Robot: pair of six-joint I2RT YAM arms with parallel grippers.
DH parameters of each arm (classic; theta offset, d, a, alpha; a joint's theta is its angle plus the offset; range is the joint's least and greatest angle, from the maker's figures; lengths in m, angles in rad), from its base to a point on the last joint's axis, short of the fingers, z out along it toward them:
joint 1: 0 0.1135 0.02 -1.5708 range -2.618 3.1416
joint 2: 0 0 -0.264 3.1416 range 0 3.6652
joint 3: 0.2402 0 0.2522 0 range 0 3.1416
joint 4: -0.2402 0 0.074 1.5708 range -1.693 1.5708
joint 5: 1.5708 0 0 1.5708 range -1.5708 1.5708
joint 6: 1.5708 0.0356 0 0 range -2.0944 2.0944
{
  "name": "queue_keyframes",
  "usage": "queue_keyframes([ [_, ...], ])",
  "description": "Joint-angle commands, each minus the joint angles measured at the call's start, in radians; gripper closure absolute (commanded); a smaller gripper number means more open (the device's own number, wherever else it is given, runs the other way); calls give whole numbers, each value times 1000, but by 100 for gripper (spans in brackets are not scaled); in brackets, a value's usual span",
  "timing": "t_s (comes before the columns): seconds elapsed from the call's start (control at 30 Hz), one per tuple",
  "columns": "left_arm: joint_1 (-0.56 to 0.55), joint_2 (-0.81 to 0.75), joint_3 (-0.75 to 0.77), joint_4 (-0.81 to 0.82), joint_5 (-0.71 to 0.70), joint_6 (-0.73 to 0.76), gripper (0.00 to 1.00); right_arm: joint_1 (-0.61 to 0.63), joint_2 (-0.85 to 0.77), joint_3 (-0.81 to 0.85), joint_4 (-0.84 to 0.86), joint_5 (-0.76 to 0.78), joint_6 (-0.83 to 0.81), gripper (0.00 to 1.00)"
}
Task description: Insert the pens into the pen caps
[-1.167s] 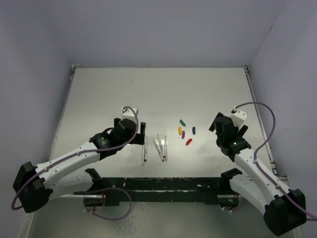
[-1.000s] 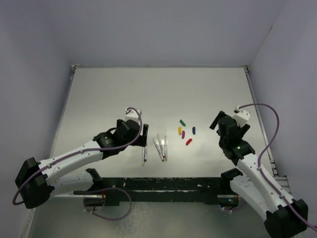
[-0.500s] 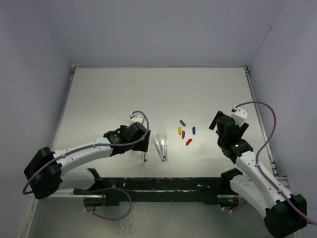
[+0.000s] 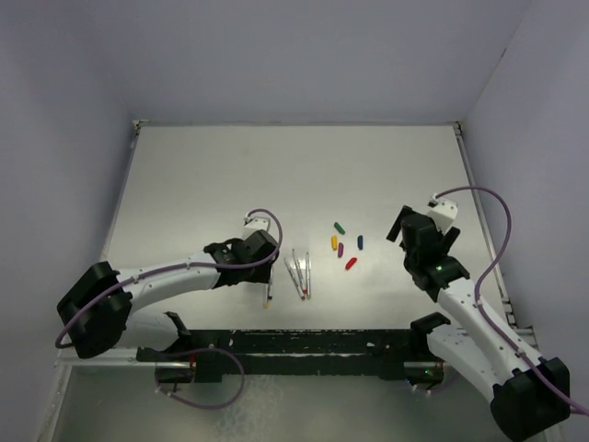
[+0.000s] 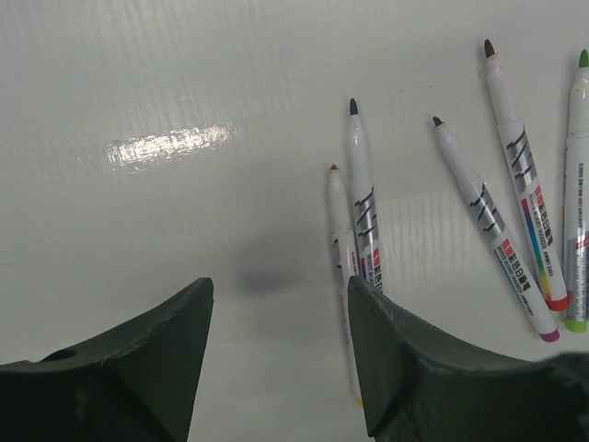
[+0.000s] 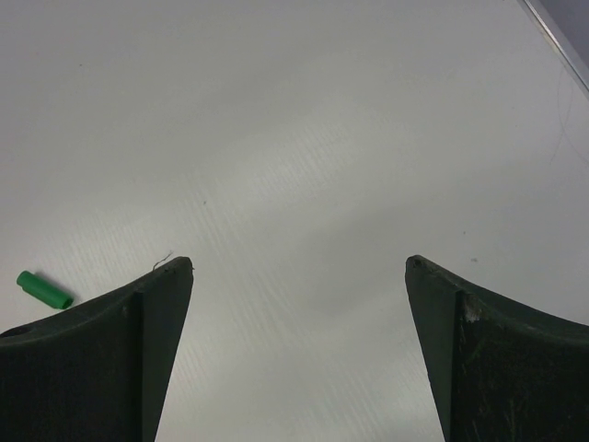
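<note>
Jaws of the left gripper [image 5: 279, 290] stand spread with nothing between them. Since the earlier frames this arm has reached lower, so the gripper now hangs over the near ends of the two leftmost pens [image 5: 362, 203]. The right gripper [image 6: 299, 265] is also spread and empty, and has hardly shifted. Five white uncapped pens lie on the table [image 4: 230, 175], two side by side and three fanned to their right. The pen caps [image 4: 340, 250] lie clustered further right, apart from the pens, with the green cap [image 6: 43, 289] farthest back.
</note>
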Motion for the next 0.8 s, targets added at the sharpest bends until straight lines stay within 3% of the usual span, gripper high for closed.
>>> queue_keyframes([
  [0.0, -4, 33, 14, 37, -21, -27, 38, -3, 16, 41, 2, -12, 2, 0],
  [0.2, -6, 65, 9, 88, 1, -30, 42, -3, 21, 34, -1, -15, 11, 0],
  [0.77, -10, 128, 8, 132, 4, -50, 41, -3, 16, 25, 2, -25, 12, 0],
])
